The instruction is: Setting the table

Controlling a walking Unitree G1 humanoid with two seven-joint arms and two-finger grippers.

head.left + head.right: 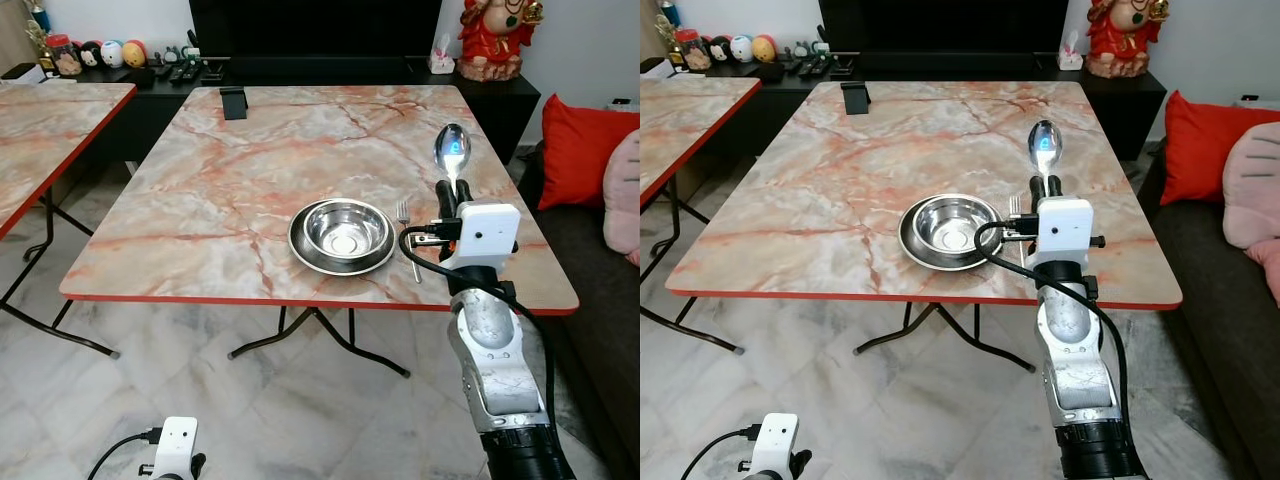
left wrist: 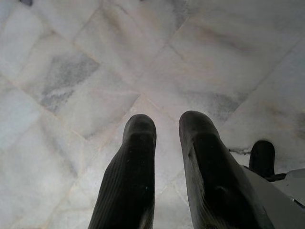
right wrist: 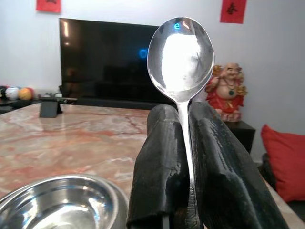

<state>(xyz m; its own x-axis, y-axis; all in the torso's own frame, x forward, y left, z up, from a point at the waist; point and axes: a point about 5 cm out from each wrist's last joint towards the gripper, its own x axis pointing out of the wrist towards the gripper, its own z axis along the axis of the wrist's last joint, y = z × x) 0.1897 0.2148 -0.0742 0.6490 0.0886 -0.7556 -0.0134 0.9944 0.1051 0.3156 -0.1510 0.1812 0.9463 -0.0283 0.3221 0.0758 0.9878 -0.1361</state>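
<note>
So the right gripper [image 1: 453, 188] is up over the near right part of the worktop [image 1: 240, 180], and its fingers [image 3: 164, 162] are pinching the handle of a spoon [image 1: 451, 150]. The spoon stands pretty much upright, bowl at the top, poking out past the fingertips, with the handle squeezed flat between the two black pads. Just to the left of those fingers there's a steel bowl [image 1: 342, 228] sitting inside a steel plate [image 1: 305, 255], both on the worktop near its front edge. Between the bowl and the fingers lies a fork [image 1: 405, 222], flat on the marble, tines pointing away from the robot, just beside the plate's rim. Can't tell if the fork touches the rim or not. Way beyond the fingers, at the far edge of the worktop, is a small black stand [image 1: 233, 102]. Further back there's a dark TV [image 3: 109, 59] and a red statue [image 3: 228, 93] on a low cabinet, and off to the right of the fingers a red cushion [image 1: 580, 150] on a sofa. The left gripper [image 2: 167, 143] hangs low over the tiled floor [image 2: 71, 71], its fingers slightly spread with nothing between them.
</note>
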